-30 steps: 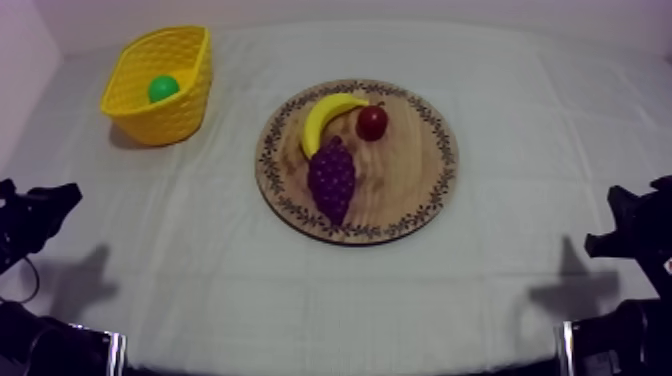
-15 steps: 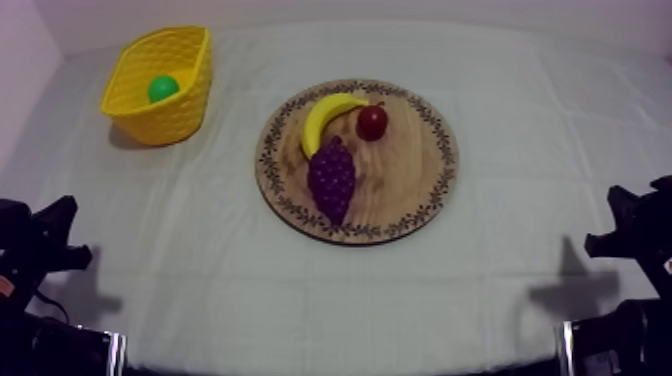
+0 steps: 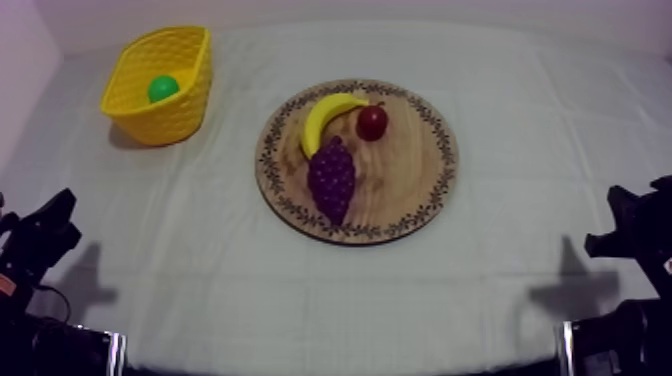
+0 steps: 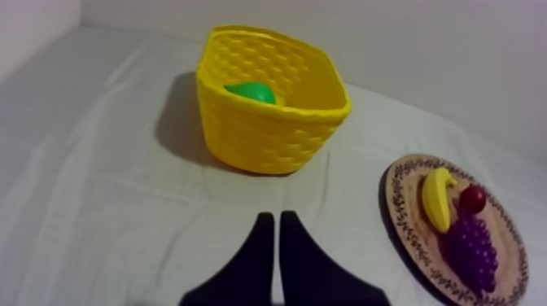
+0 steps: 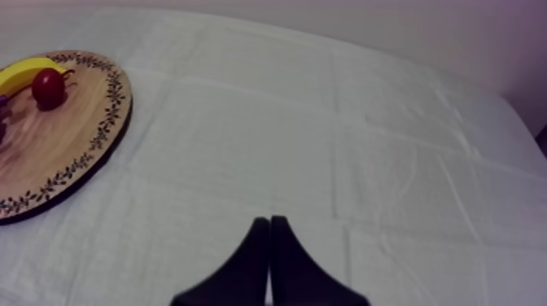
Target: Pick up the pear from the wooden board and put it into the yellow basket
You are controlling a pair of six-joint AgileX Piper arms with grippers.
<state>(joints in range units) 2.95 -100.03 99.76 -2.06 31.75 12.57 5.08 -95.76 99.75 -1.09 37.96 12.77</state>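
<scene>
Pear [image 3: 163, 88] in the yellow basket [image 3: 170, 125], left gripper [image 4: 275, 216] withdrawn.
My left gripper has pulled back low to its side of the desk [image 3: 500, 280], pressed together on nothing; my right gripper [image 5: 269, 220] is likewise. No pear is left on the wooden board [image 3: 400, 170], so I judge the task done.

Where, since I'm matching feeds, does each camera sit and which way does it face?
Top view: overhead, slanting down on wooden board and yellow basket; left gripper, right gripper low at the sides.
Left wrist view: on left arm, facing the basket with the pear; own shut fingers.
Right wrist view: on right arm, facing cloth beside the board; own shut fingers.
All share the board.
</scene>
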